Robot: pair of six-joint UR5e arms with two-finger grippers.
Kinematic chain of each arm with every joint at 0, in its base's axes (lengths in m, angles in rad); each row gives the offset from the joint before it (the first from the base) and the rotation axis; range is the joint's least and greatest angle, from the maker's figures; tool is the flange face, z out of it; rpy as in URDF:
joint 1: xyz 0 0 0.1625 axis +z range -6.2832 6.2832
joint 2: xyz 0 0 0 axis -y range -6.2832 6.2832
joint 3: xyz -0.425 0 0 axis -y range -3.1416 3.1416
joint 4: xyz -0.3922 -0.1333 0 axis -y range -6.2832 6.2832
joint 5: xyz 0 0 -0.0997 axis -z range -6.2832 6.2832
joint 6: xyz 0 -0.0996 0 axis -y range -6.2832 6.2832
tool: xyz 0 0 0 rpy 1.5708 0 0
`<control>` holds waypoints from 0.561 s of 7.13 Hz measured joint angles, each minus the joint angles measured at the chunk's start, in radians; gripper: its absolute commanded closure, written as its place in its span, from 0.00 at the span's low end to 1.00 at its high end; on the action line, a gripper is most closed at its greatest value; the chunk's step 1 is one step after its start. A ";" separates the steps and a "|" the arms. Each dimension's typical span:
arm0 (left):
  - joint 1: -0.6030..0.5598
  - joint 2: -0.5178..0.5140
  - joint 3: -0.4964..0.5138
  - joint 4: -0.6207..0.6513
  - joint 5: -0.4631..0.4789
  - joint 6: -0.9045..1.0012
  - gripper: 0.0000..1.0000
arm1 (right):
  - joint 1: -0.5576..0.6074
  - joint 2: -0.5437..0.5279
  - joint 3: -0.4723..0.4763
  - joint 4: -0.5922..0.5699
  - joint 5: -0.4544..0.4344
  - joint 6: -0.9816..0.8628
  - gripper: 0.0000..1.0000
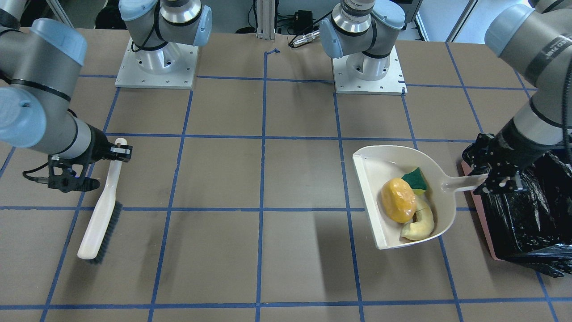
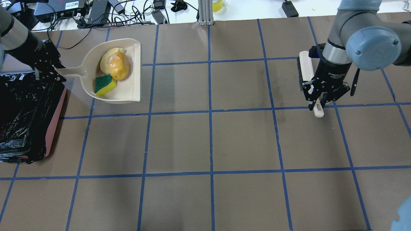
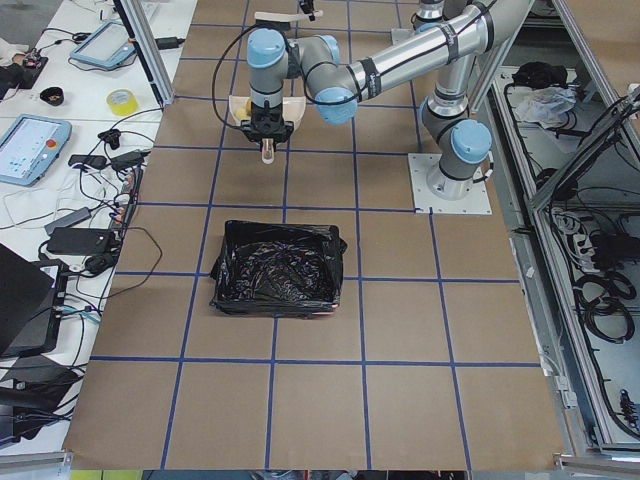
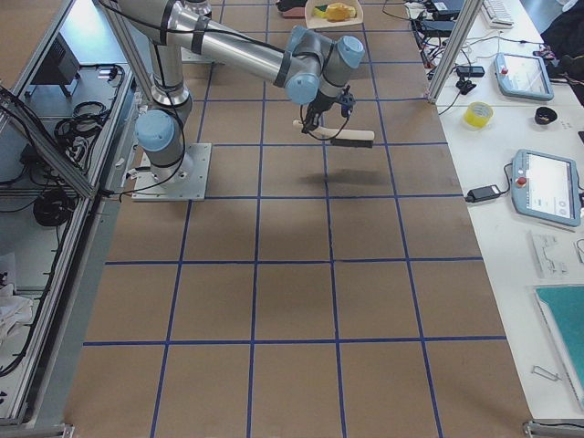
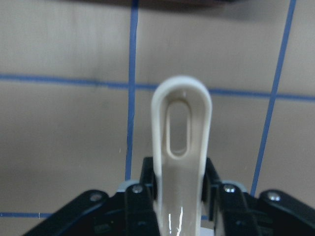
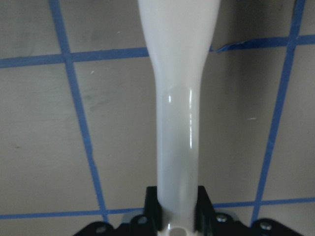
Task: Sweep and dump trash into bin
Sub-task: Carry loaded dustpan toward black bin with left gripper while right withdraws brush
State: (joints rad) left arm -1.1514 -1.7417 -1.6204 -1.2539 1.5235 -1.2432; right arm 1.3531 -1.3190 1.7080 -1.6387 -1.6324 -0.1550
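Now the left gripper (image 2: 53,71) is clenched on the handle of the beige dustpan (image 2: 131,83), beside the black-lined pink bin (image 2: 56,125) at the left edge of the table (image 2: 208,144). The orange lump (image 2: 118,65), pale crescent (image 2: 104,62) and sponge wedge (image 2: 104,85) lie inside the pan. The right gripper (image 2: 318,104) grasps the brush (image 2: 305,69).

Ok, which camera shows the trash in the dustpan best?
Front-facing view: orange lump, pale crescent and green sponge all show large. Overhead half hides the crescent; the right view shows them tiny; the rest, none.

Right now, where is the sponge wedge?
Overhead view, upper left: the sponge wedge sits in the dustpan beside the orange lump, just right of the bin.
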 measured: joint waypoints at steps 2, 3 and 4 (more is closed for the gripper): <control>0.133 -0.013 0.050 -0.009 0.013 0.058 1.00 | -0.061 0.051 -0.002 -0.083 -0.064 -0.124 1.00; 0.180 -0.027 0.070 -0.010 0.028 0.094 1.00 | -0.094 0.069 -0.003 -0.098 -0.083 -0.148 1.00; 0.221 -0.051 0.097 -0.006 0.053 0.144 1.00 | -0.118 0.088 -0.003 -0.115 -0.095 -0.164 1.00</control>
State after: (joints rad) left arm -0.9302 -1.7925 -1.5231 -1.2595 1.5765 -1.0996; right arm 1.2353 -1.2311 1.7049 -1.7537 -1.7275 -0.3193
